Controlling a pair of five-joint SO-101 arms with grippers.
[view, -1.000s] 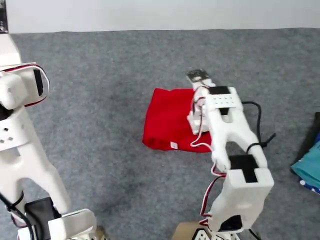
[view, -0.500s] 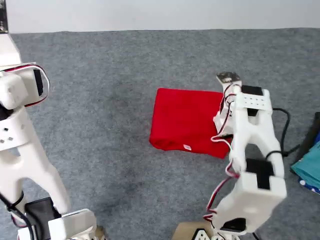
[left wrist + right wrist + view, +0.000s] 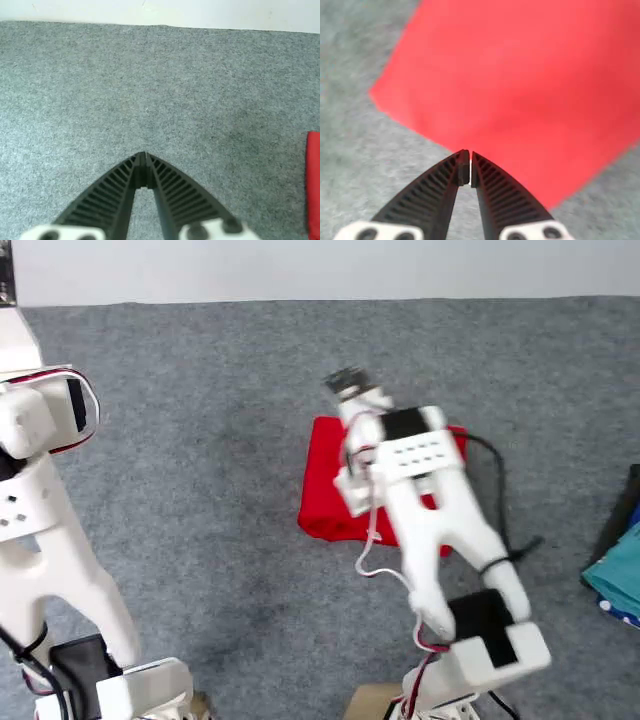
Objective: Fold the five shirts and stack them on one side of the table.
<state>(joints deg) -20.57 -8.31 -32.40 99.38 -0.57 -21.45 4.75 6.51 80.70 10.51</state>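
hanging over the grey table (image 3: 75, 75), the left pincer (image 3: 145, 172) is pressed together, holding nothing. the right pincer (image 3: 466, 169) is pressed together too, and the folded red shirt (image 3: 520, 85) lies just ahead of its tips.

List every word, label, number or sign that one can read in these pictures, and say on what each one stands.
There is none that can be read.
Red shirt: plain cloth, no print shows on it.
Teal cloth at the table's edge: any mark on it is too small to tell.
Grey table cover: no writing.
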